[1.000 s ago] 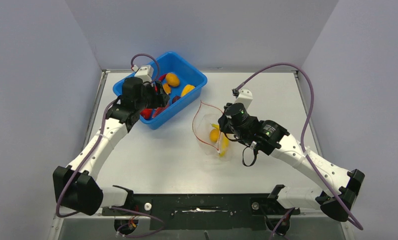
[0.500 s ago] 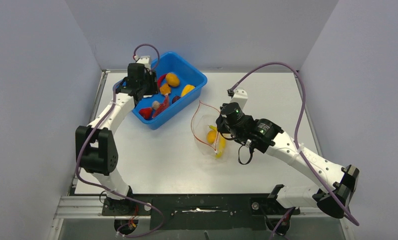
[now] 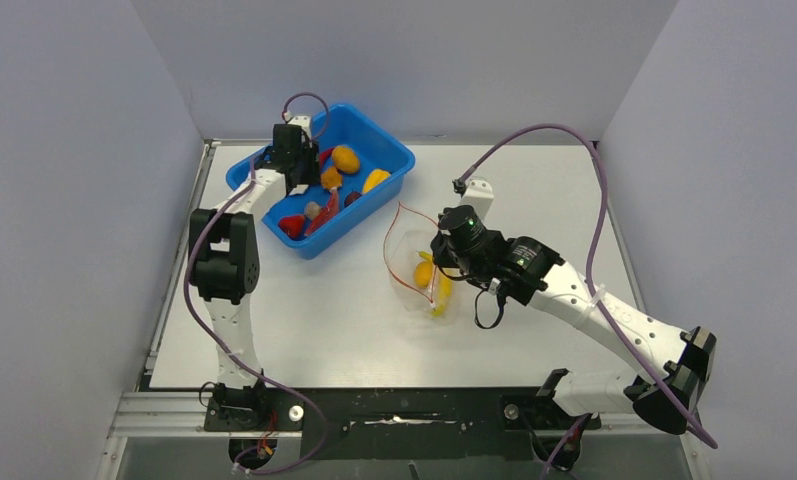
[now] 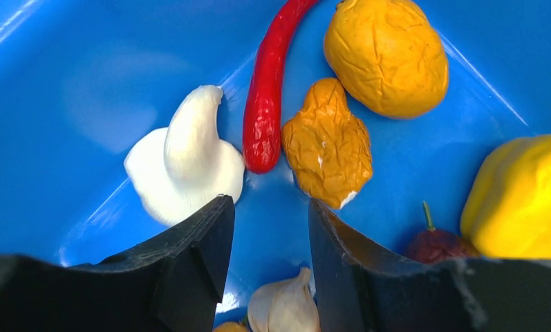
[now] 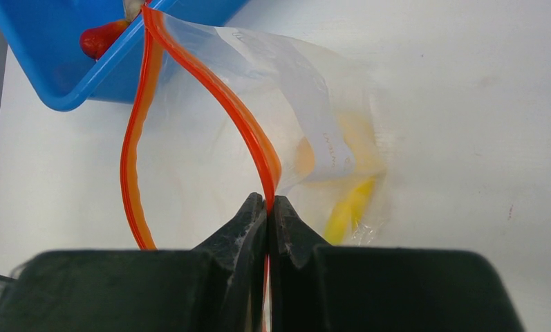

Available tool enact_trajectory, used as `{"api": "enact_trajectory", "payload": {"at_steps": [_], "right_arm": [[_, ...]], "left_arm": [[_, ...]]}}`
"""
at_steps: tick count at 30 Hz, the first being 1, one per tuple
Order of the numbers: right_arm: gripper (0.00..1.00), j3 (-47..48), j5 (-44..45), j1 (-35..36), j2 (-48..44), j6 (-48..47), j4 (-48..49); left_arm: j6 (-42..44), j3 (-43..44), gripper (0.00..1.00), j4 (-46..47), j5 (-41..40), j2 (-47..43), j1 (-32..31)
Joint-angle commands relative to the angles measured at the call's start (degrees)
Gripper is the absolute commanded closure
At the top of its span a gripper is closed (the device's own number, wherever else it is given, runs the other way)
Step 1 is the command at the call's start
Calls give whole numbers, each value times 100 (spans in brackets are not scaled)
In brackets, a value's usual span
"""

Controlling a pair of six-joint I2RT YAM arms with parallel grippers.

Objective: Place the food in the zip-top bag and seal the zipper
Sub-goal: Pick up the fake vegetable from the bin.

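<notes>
Bag-loading stage: right fingers (image 5: 267, 207), beside the blue tub (image 5: 30, 41), pinch the zipper (image 5: 248, 138) so the zip-top bag (image 5: 307, 83) gapes. The left fingers (image 4: 269, 221) hover parted and empty inside the tub, above the red chili (image 4: 265, 104).

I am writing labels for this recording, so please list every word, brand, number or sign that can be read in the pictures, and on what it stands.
Nothing can be read for certain.
Clear bag, on its white strip: a short line of faint grey print, too blurred to read.
Blue tub and toy foods: no writing visible.
</notes>
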Motion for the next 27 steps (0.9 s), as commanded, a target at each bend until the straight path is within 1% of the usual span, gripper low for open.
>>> {"api": "enact_trajectory", "payload": {"at_steps": [1,5,10,15,22,23,26,27], "right_arm": [[100,215,304,30,79,116,64],[100,355,319,2,273,68,61],[100,551,331,-25,500,24,-2],[100,584,395,-44,621,89,-31],[100,608,408,-66,812,129,36],[100,636,414,-63,852,121,38],[100,709,434,-62,928,82,61],[100,725,439,-68,954,69,70]], "left_arm": [[126,524,57,575,120,323,78],[213,853,58,563,331,683,140],[246,1249,62,518,377,1063,188],[237,1421,63,553,424,1330,216],[147,1410,64,612,417,1534,216],[122,1388,65,629,412,1547,216],[52,1318,76,658,445,1502,212],[14,1278,77,662,453,1456,210]]}}
